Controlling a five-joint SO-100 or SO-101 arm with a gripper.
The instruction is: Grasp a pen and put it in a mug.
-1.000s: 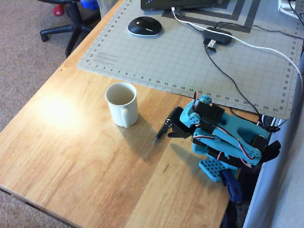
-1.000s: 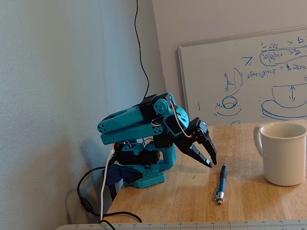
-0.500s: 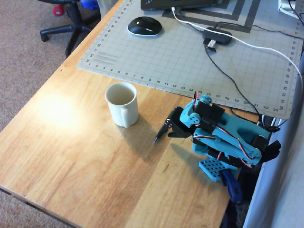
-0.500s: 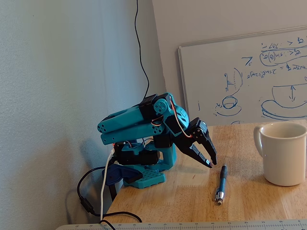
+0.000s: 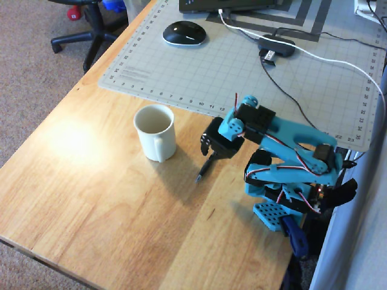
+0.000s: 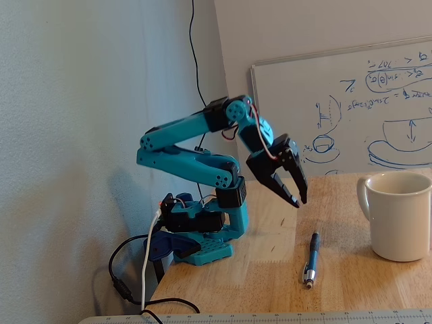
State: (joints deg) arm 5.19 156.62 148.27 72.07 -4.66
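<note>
The black pen lies flat on the wooden table, apart from the mug; in the overhead view its tip sticks out from under the gripper. The cream-white mug stands upright and empty, left of the pen in the overhead view and at the right edge in the fixed view. My gripper hangs in the air above the pen with its black fingers pointing down, tips close together and nothing between them. In the overhead view the gripper covers the pen's far end.
A grey cutting mat covers the far part of the table, with a black computer mouse, a small hub and cables on it. The arm's blue base sits at the table's right edge. A whiteboard stands behind.
</note>
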